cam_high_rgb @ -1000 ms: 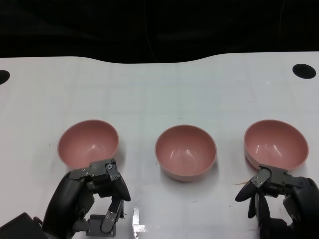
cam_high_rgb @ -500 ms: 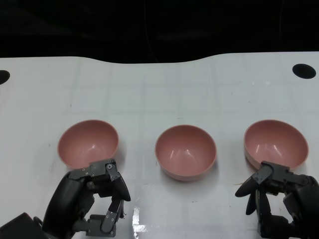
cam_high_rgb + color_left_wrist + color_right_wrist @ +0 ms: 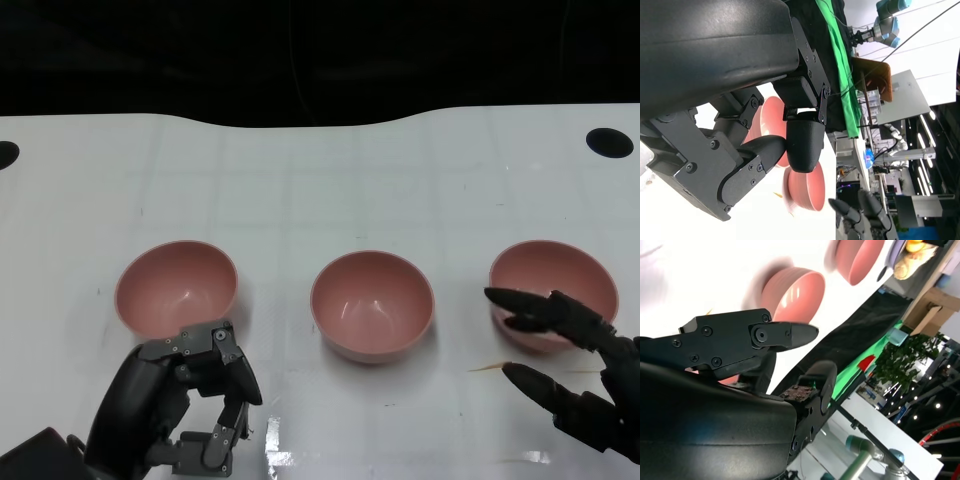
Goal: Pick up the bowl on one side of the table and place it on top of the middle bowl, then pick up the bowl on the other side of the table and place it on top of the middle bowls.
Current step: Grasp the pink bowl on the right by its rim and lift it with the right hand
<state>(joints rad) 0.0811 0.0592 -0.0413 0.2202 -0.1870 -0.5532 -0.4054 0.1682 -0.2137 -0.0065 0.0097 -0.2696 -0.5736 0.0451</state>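
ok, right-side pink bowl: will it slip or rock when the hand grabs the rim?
The right bowl looks like glossy, smooth plastic, so the right hand, fingers spread by its near rim, may well slip. Its rounded underside and seemingly small base suggest it rocks or skids on the shiny white table if pressed off-centre. Probably light and rigid.

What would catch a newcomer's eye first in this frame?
Three pink bowls sit in a row on the white table: left bowl, middle bowl, right bowl. The right hand reaches with spread fingers at the right bowl's near rim; the left hand hangs curled before the left bowl.
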